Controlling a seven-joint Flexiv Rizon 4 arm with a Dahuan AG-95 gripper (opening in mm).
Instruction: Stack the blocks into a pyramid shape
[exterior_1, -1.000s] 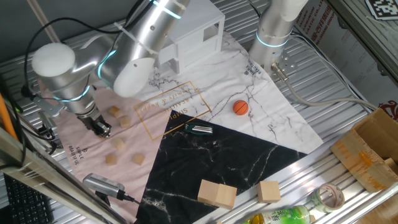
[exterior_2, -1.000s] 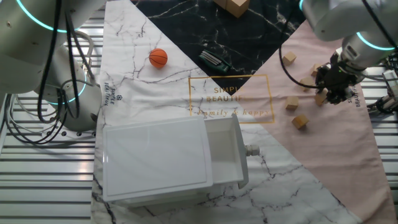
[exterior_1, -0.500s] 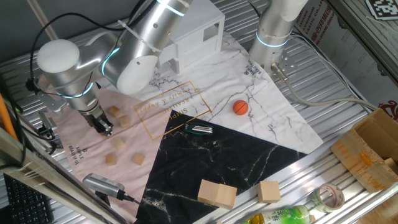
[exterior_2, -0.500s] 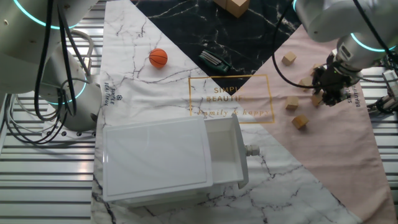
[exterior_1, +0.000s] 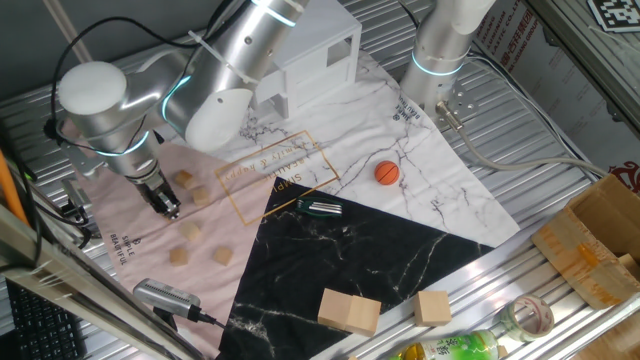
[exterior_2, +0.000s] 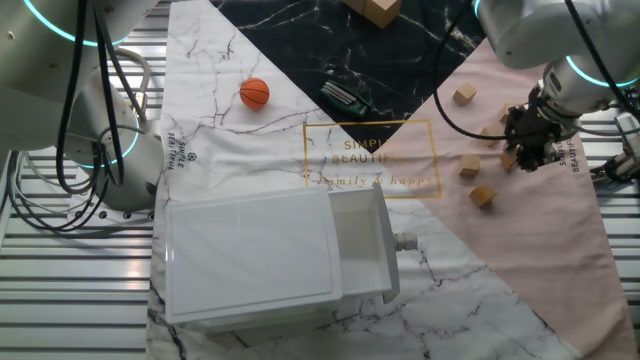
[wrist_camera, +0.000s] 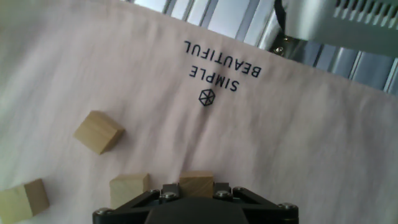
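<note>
Seen from one fixed view, largest first. Spread over the table, a patchwork mat of white marble, black marble and pale pink cloth (exterior_1: 125, 235). At 12 o'clock on the mat, a white box-shaped drawer cabinet (exterior_1: 312, 55). Reaching across from there to the pink corner at 9 o'clock, the silver robot arm (exterior_1: 190, 85). Near the mat's edge at 5 o'clock, three large pale wooden blocks (exterior_1: 349, 310), no part of the job. Toward 3 o'clock, a small orange ball (exterior_1: 387, 172).

At the arm's end, the black two-finger gripper (exterior_1: 166, 207), pointing down over the pink cloth. Around it, five of the small light-tan wooden cubes (exterior_1: 184, 179), all single and apart:

- one at 1 o'clock and one at 2 o'clock, both near;
- three farther off between 4 and 6 o'clock.

No stacking done yet.

In the hand view, another tan cube (wrist_camera: 196, 182) sitting tight against the black finger housing, with a neighbour just beside it at 9 o'clock. Fingertips hidden there and too small in both fixed views. Cannot tell whether clamped on that cube or merely poised over it.

Handling, as a judgement:

- Rigid, light and not fragile.
- Smooth faces, so likely to slide on the soft cloth if nudged.
- Best gripped across two opposite flat faces, centred, never corner to corner.
- Set down square and gently, since such light pieces shift easily.
</note>
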